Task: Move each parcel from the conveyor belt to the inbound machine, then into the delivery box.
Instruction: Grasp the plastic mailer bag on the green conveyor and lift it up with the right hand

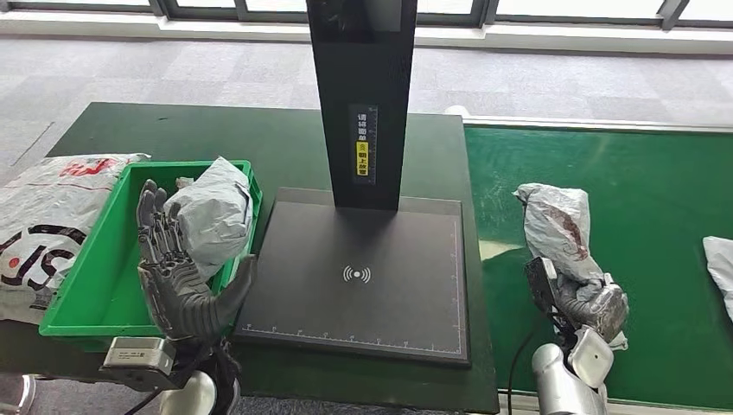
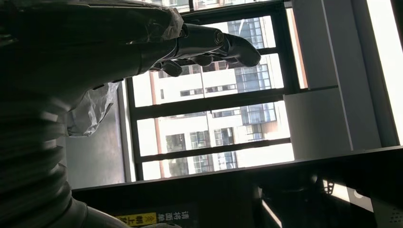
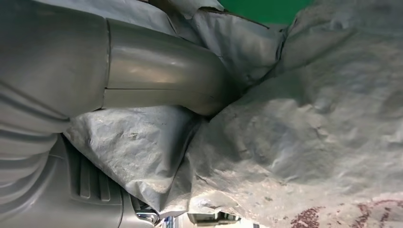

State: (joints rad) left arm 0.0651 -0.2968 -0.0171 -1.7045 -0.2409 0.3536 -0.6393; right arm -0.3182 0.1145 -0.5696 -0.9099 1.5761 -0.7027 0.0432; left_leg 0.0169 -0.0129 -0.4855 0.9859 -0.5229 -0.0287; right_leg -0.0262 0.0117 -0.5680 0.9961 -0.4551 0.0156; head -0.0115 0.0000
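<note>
While right hand (image 1: 592, 307) grips parcel (image 1: 557, 226), belt (image 1: 657, 207) lies open.

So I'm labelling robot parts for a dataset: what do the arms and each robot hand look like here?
The left robot hand is dark grey, with segmented fingers and a silver-grey wrist block. The right robot hand is grey too, on a silver tubular arm with a black cable beside it. The right wrist view shows a smooth grey thumb and a ribbed cover.
</note>
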